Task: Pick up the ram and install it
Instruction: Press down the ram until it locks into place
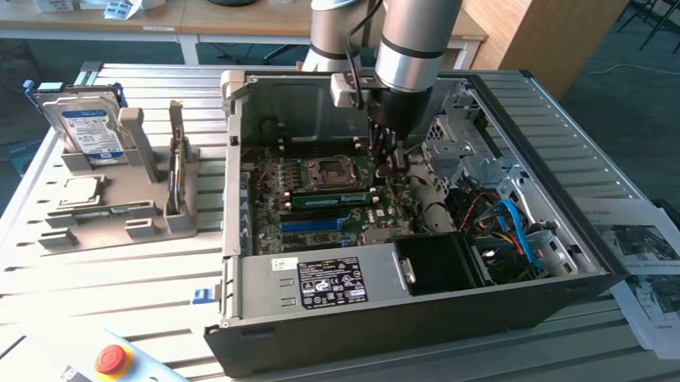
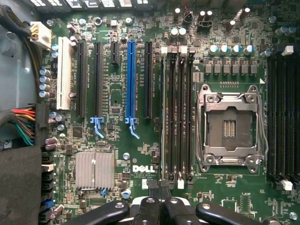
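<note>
While the arm reaches down into the open computer case (image 1: 595, 274), the gripper (image 1: 384, 155) hangs over the motherboard (image 1: 318, 207) with its fingers (image 2: 180, 213) drawn fully together and nothing visible between them. In the wrist view the gripper (image 2: 161, 199) sits just beside the end of a bank of memory slots (image 2: 178, 117), next to the empty processor socket (image 2: 229, 127). A ram stick (image 1: 331, 200), long and green, lies in a slot just below that socket in the exterior view; it looks seated, though its latches are hard to make out. To the exterior view's left, a grey holder tray (image 1: 159, 227) carries a blue-labelled hard drive (image 1: 89, 129) standing upright and a square silver processor chip (image 1: 79, 191).
</note>
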Controlling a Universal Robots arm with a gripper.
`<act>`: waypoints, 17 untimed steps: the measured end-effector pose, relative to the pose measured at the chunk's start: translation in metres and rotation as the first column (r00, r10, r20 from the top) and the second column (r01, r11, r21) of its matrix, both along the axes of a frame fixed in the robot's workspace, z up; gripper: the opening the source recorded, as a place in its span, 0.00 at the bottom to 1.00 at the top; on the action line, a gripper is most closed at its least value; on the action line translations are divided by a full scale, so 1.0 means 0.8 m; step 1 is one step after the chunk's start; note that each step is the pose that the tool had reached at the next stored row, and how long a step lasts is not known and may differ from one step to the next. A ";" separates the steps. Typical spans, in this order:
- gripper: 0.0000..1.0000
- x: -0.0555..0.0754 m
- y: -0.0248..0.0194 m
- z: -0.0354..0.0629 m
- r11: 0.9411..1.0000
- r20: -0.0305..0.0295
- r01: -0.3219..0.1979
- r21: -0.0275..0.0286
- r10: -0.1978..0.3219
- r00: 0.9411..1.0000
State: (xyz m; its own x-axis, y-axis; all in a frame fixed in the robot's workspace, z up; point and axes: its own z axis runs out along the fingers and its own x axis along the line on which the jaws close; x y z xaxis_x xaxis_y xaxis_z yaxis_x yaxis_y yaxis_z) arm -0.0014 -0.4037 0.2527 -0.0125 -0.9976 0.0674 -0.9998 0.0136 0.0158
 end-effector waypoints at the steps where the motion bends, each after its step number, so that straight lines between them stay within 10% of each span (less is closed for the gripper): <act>1: 0.10 0.000 0.0000 -0.002 1.000 0.000 0.000 0.000 0.000 1.000; 17: 0.10 0.000 0.0001 -0.020 1.000 0.000 0.000 0.000 0.000 1.000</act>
State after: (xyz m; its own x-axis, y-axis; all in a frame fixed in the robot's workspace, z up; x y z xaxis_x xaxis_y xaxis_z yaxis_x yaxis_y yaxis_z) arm -0.0014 -0.4036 0.2368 -0.0126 -0.9976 0.0674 -0.9998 0.0136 0.0157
